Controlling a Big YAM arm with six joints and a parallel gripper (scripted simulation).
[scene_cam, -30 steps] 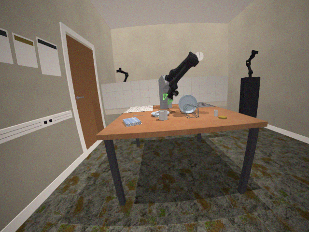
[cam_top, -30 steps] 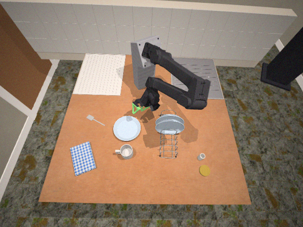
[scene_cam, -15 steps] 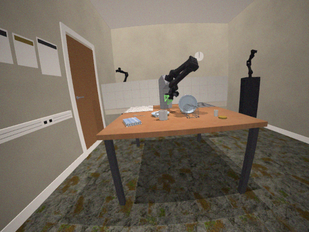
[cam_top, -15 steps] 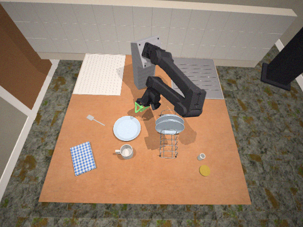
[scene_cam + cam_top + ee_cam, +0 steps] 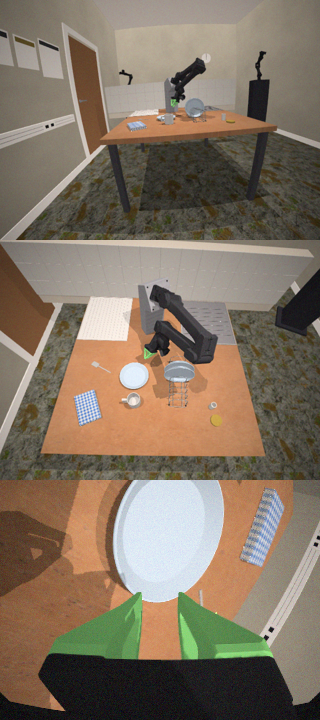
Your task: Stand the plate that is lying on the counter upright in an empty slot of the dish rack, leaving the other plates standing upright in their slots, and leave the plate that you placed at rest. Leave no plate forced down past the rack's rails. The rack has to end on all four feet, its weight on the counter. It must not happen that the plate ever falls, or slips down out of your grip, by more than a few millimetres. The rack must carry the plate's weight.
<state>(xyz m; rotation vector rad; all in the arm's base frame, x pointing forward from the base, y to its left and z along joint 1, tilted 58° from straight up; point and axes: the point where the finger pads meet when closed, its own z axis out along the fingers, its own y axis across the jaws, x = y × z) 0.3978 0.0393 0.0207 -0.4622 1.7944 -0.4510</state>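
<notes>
Pale-blue plate [image 5: 134,375] [image 5: 162,118] [image 5: 162,527] lying flat, likely stiff, slick, breakable; gripper [image 5: 149,353] [image 5: 173,103] [image 5: 160,600] partly open, empty; best pinch near rim, firmly!

Top view, wall at 12. Clock centred on flat plate [image 5: 134,375] [image 5: 160,118] [image 5: 167,530], on counter [image 5: 155,436] [image 5: 188,130] [image 5: 89,618]. Mug [image 5: 136,403] [image 5: 169,119]: 6. Cloth [image 5: 87,407] [image 5: 136,125] [image 5: 263,527]: 8. Spatula [image 5: 95,364]: between 9 and 10. Dish rack [image 5: 178,406] [image 5: 206,116]: 3, two upright plates [image 5: 179,373] [image 5: 194,106] in its 12 o'clock end. Small cup [image 5: 212,405] [image 5: 223,117] and disc [image 5: 216,420] [image 5: 230,121]: 4, disc nearer the counter's 6 o'clock edge.
</notes>
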